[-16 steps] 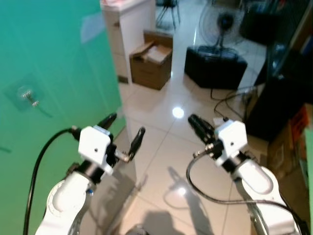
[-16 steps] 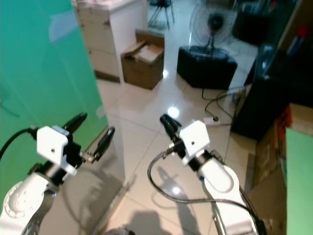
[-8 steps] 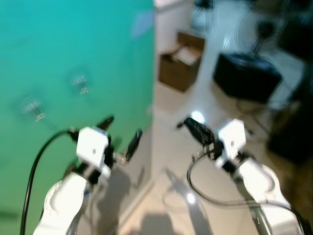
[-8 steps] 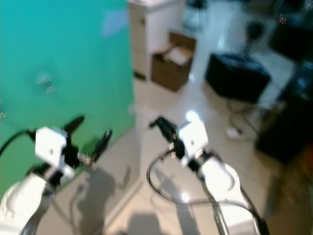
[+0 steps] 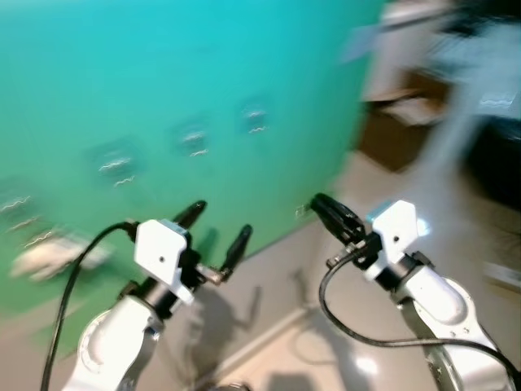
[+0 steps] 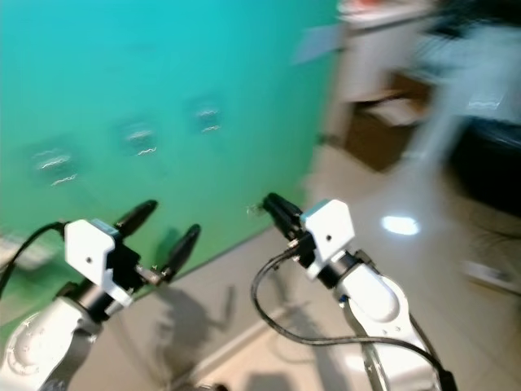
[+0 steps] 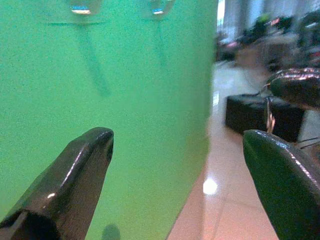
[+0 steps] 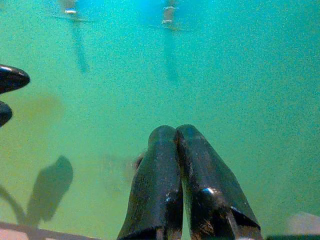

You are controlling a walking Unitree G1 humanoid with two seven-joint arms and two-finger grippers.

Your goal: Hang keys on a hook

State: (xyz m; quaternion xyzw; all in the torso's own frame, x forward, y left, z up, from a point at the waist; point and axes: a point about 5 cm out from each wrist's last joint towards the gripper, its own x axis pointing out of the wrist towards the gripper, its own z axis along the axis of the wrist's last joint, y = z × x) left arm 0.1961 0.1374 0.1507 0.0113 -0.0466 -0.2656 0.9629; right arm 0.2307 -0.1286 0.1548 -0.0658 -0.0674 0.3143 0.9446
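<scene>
A green wall (image 5: pixel 163 73) takes up most of what's in front of the robot, blurred, with a row of small clear hooks (image 5: pixel 193 140) stuck along it, above the raised arms. Both arms reach toward that wall. The left gripper (image 5: pixel 218 230) is spread wide with nothing between its fingers (image 7: pixel 75 180), a little short of the wall. The right gripper (image 5: pixel 320 208) is pressed tight together, fingers (image 8: pixel 175 170) touching; a thin glint of metal sits at its tip near the wall, maybe the keys (image 7: pixel 269 114), though I cannot tell for sure. Beyond the wall's right edge lie pale glossy floor tiles (image 6: pixel 423 269), a brown cardboard box (image 6: pixel 378 130) and a dark blurred shape.
</scene>
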